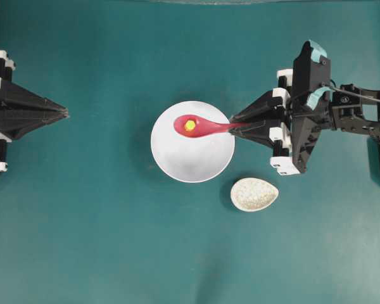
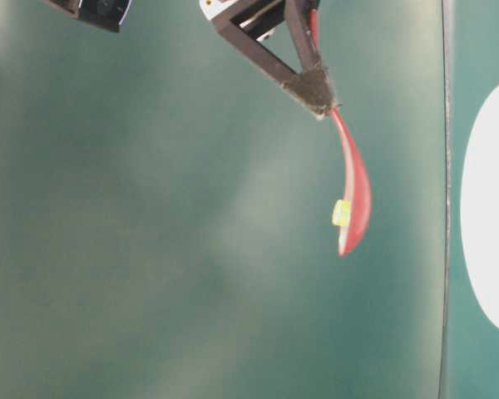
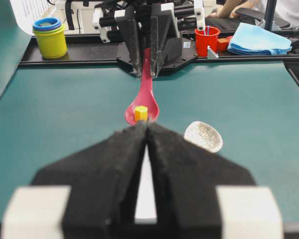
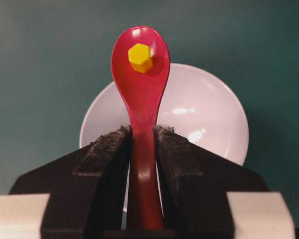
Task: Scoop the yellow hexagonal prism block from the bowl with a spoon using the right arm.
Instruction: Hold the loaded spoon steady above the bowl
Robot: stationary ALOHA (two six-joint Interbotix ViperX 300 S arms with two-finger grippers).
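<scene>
The pink-red spoon [image 1: 202, 127] is held level above the white bowl [image 1: 190, 161], its scoop over the bowl's upper-middle part. The yellow hexagonal prism block [image 1: 189, 125] sits in the scoop, seen close in the right wrist view as block [image 4: 140, 57] on spoon [image 4: 141, 87] over bowl [image 4: 204, 119]. My right gripper [image 1: 235, 126] is shut on the spoon's handle, its fingers [image 4: 109, 149] pressing both sides. My left gripper [image 1: 66, 113] rests at the far left, shut and empty, its tips [image 3: 147, 124] meeting in front of the spoon [image 3: 145, 97].
A small speckled egg-shaped spoon rest [image 1: 254, 194] lies just right of and below the bowl. Beyond the table's far edge stand stacked yellow cups [image 3: 50, 37], a red cup [image 3: 207, 41] and a blue cloth [image 3: 259, 40].
</scene>
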